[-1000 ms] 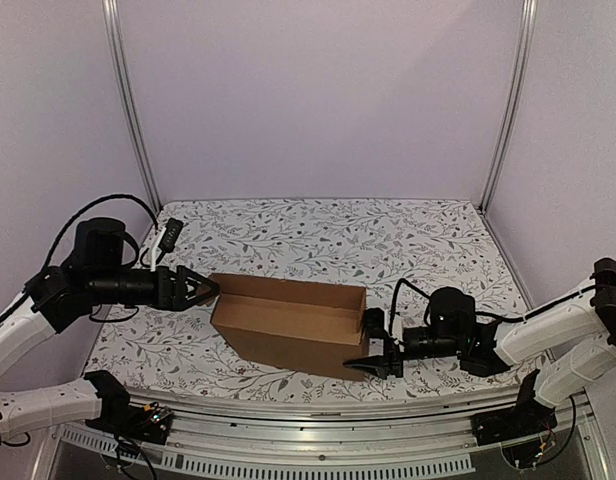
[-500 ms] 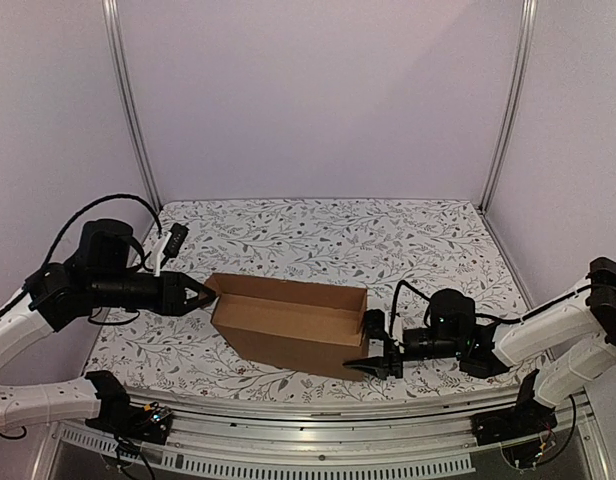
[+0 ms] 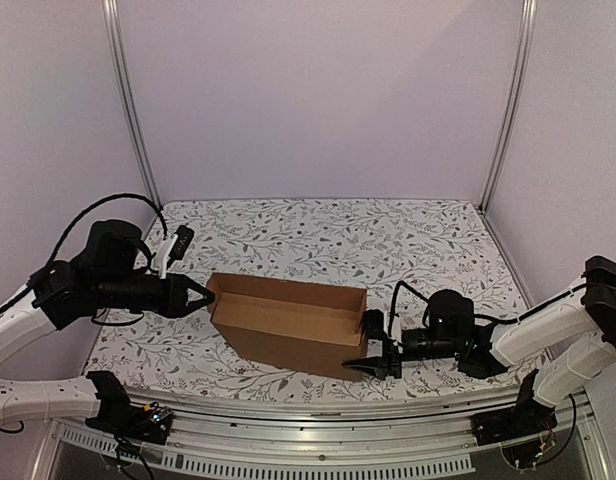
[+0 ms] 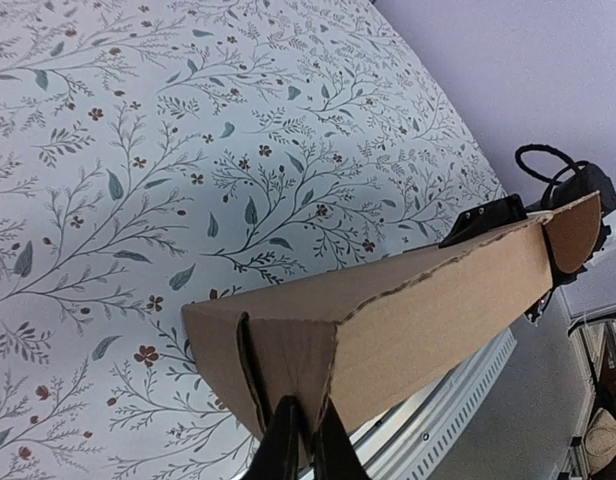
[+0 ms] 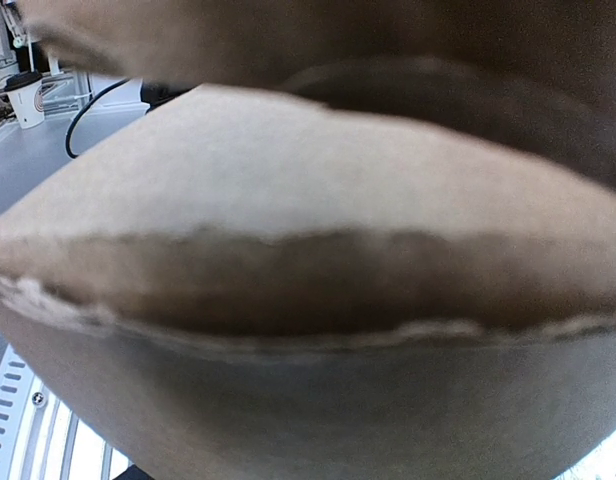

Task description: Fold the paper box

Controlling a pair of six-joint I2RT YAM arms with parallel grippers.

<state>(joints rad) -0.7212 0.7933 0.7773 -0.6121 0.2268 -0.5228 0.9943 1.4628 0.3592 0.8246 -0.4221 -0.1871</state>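
Room: the patterned table (image 3: 328, 235) stretches wide beyond the box (image 3: 288, 325); the rail (image 3: 318, 412) runs near its front side.
Box: open-topped, lying lengthwise between the two grippers.
Left gripper (image 3: 202, 297): jaws nearly together, pinching the box's left end edge.
Right gripper (image 3: 375, 345): jaws wide apart, astride the box's right end; cannot tell whether they grip it.

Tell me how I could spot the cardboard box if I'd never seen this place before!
Find the table with the leafy, flowery pattern on top. Near its front edge, the paper box lies between two black robot claws, the left gripper at one end and the right gripper at the other. It is the only plain brown thing there: long, low and open on top.
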